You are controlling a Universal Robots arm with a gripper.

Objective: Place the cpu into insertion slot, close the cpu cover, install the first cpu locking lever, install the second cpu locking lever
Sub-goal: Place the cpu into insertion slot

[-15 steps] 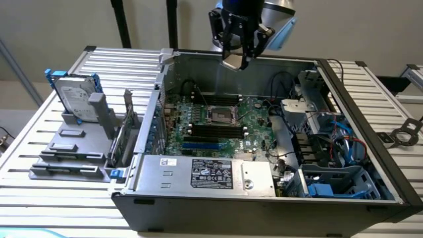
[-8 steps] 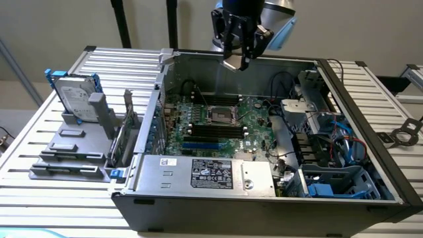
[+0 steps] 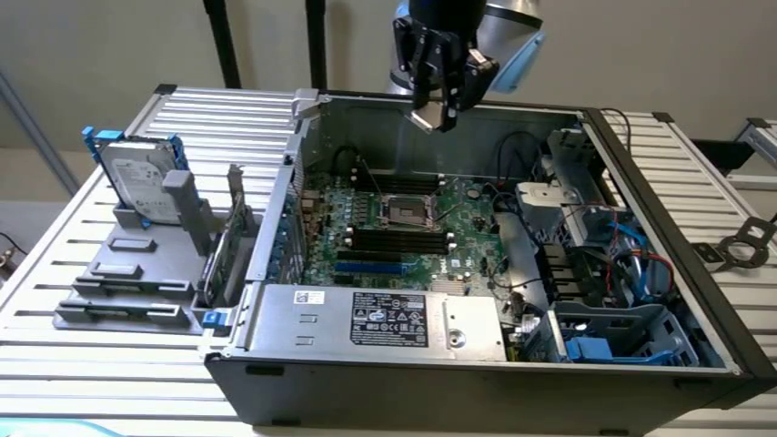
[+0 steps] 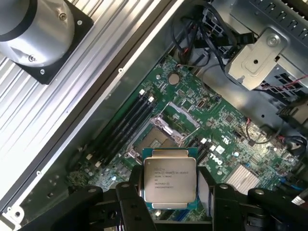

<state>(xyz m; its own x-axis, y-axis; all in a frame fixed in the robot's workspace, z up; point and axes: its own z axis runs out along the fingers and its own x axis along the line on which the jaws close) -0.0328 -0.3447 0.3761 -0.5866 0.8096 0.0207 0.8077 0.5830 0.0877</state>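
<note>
The gripper [image 3: 435,109] hangs over the far wall of the open computer case [image 3: 486,391], its black fingers [image 4: 131,204] clamped on the cpu [image 3: 434,119] by two opposite edges, so the chip is in the air and touches nothing else. From the wrist view the cpu [image 4: 169,179] shows its silver-grey top with printed lettering, held flat between the two fingers, with the gripper [image 4: 172,197] pinching it from both sides.

Down inside the case lies the green board [image 3: 468,214]. The insertion slot [image 3: 407,209] sits near the middle of that board, towards its far edge, well below the chip and bare, with nothing seated in it. In the wrist view the insertion slot [image 4: 155,139] lies just beyond the held chip, and the cpu cover [image 4: 180,118], a thin silvery frame, stands swung open off the socket along one side of it. Long black memory sticks [image 3: 401,241] run along the slot's near side.

A silver power supply [image 3: 377,319] fills the case's near edge. On the slatted table [image 3: 73,364], off the exterior view's left side of the case, a hard drive [image 3: 136,177] stands upright in a grey holder
</note>
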